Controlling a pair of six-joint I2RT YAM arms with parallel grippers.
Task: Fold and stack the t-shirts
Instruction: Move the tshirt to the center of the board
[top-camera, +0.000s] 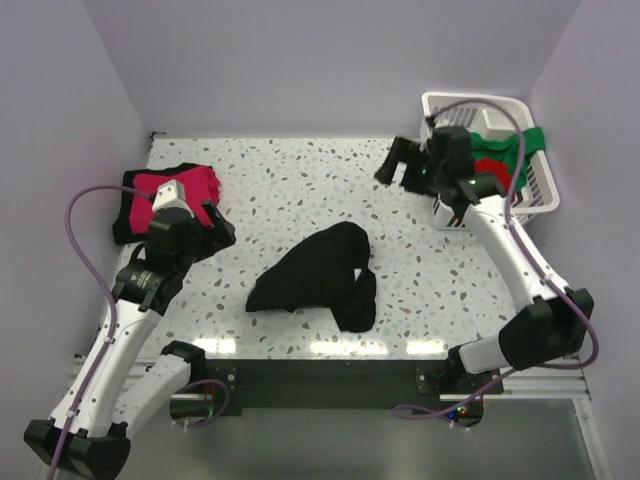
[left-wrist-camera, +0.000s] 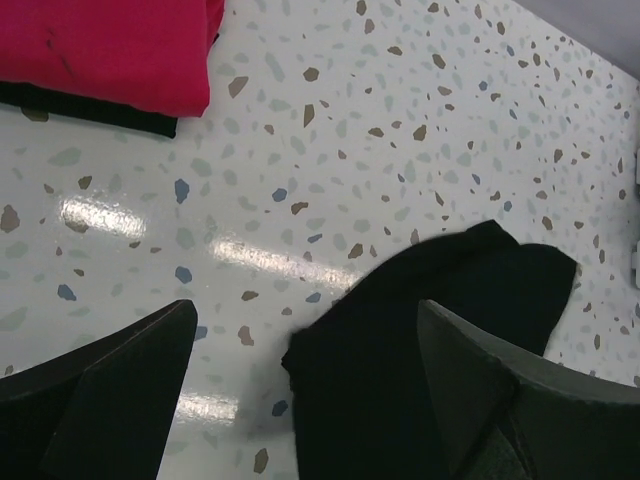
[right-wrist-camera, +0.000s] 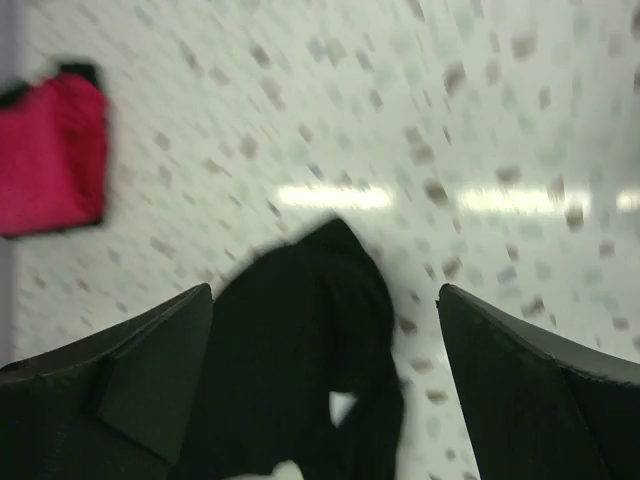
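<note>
Top external shows a crumpled black t-shirt (top-camera: 320, 275) at the middle of the surface (top-camera: 300, 170), within either side's reach for folding. Left gripper (left-wrist-camera: 305, 310) and right gripper (top-camera: 398, 165) hang released and empty. A folded pink t-shirt (top-camera: 185, 187) sits by the left edge as the stack; others wait in the far-right basket (top-camera: 470, 98).

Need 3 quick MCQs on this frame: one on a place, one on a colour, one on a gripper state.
1. Where does the crumpled black t-shirt lie?
A) middle of the table
B) on a chair
C) on a shelf

2. What colour tops the folded stack at the left?
A) yellow
B) magenta-pink
C) white

3. How do the right gripper jaws stand?
A) shut on cloth
B) shut, empty
C) open, empty

Answers: 1 A, it sits on the speckled top, apart from the stack. 2 B, pink cloth lies over black. 3 C, the right wrist view shows both fingers wide apart, gripping nothing.
</note>
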